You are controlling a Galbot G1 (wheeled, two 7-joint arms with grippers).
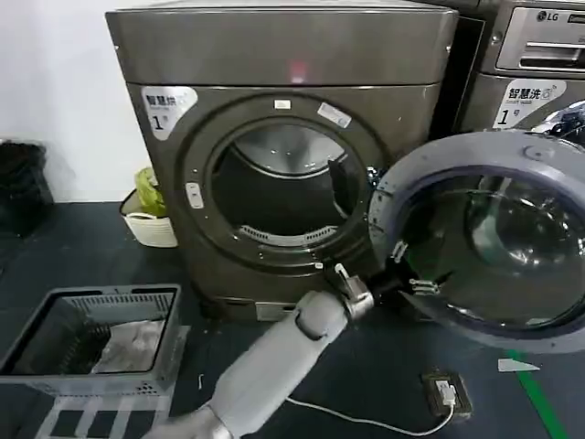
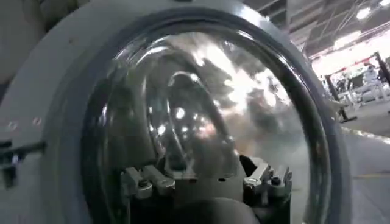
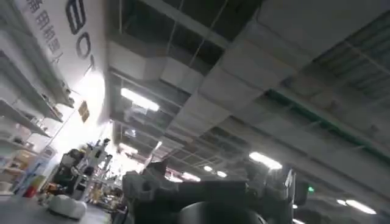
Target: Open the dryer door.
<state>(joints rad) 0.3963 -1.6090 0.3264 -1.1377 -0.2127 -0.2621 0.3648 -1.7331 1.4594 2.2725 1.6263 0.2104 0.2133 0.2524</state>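
The dryer door (image 1: 457, 151) stands swung wide open to the right of the dark grey dryer (image 1: 274, 55). Its grey inner face and tinted glass bowl (image 1: 512, 247) are turned toward me. The round drum opening (image 1: 283, 187) is uncovered. My left arm reaches up from the bottom of the head view, and my left gripper (image 1: 411, 268) sits at the lower left of the door's inner ring, open. In the left wrist view the left gripper (image 2: 204, 182) is spread wide right in front of the glass bowl (image 2: 207, 109), holding nothing. My right gripper (image 3: 210, 182) points up at the ceiling.
A grey basket (image 1: 91, 338) with cloth in it lies on the floor at the left. A white bucket (image 1: 151, 224) stands beside the dryer. The LG machine (image 1: 539, 55) stands behind the open door. A cable and plug (image 1: 445, 393) lie on the floor near green tape (image 1: 539, 402).
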